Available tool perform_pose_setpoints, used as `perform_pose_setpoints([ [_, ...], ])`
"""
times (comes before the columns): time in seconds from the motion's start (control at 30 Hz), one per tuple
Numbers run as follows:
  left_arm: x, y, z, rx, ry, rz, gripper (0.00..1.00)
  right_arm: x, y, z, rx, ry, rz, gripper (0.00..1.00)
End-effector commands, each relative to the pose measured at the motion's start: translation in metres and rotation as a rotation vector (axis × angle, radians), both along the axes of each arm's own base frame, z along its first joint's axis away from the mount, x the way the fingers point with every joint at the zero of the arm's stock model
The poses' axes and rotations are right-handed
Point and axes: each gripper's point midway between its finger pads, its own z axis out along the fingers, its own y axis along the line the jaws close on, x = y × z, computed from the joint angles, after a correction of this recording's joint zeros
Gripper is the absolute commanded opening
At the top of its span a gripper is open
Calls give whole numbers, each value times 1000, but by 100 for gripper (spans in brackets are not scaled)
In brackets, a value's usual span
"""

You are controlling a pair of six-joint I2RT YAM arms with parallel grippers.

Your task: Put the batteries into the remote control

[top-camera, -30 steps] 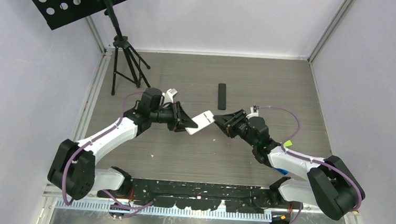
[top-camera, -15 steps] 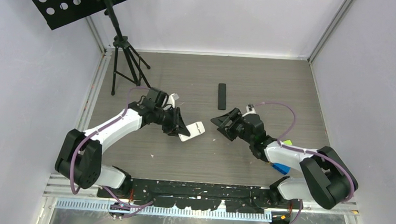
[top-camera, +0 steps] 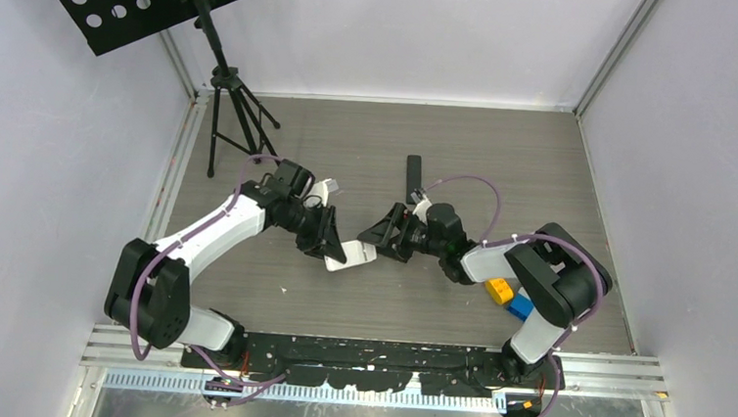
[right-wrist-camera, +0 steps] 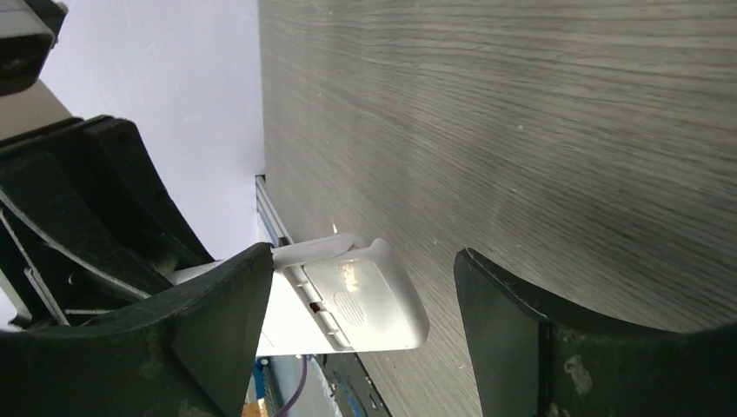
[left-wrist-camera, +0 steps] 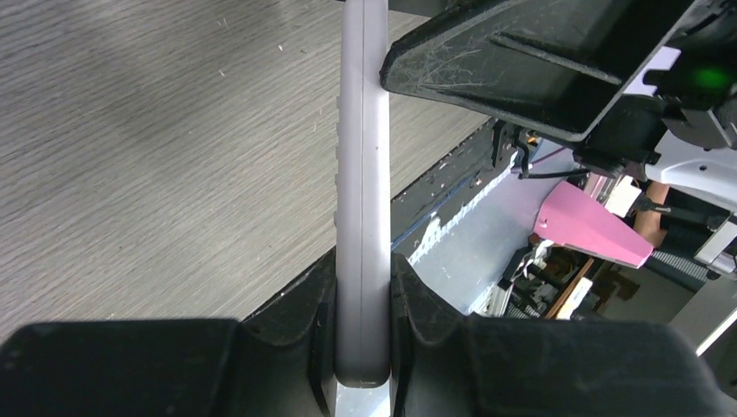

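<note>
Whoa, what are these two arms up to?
The left gripper is clamped on one end of a white remote control. The right gripper is open, its fingers on either side of the remote's free end, not closed on it. No batteries are in view.

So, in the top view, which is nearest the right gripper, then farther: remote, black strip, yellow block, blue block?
From the right gripper:
1. remote, at its open jaws
2. black strip, toward the far wall
3. yellow block, on the near right
4. blue block, just beyond the yellow
</note>
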Motion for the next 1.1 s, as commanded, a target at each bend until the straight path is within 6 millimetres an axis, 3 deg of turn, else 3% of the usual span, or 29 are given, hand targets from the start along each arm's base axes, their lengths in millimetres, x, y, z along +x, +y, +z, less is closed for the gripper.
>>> perform_pose_setpoints([
  [0.0, -4, -3, 34, -71, -84, -92, 0, -9, 11, 26, 121, -131, 91, 80],
  [0.23, 1, 7, 40, -74, -65, -58, 0, -32, 10, 42, 276, -184, 162, 68],
  [0.4, 15, 28, 32, -15, -54, 22, 0, -30, 7, 40, 302, -180, 132, 58],
  [0.53, 17, 27, 28, -27, -33, 33, 0, -27, 7, 45, 305, -212, 119, 45],
  [0.67, 16, 23, 26, -57, -11, 21, 0, -21, 9, 43, 280, -215, 111, 42],
  [0.7, 15, 23, 27, -57, -9, 19, 0, -19, 9, 38, 259, -209, 102, 44],
  [0.83, 14, 23, 33, -65, -22, 2, 0, -7, 2, 16, 151, -182, 33, 71],
  [0.97, 9, 19, 40, -111, -17, -23, 0, -5, 5, 23, 149, -210, 45, 80],
  [1.07, 5, 12, 47, -174, -3, -40, 0, -8, 17, 46, 241, -219, 108, 80],
])
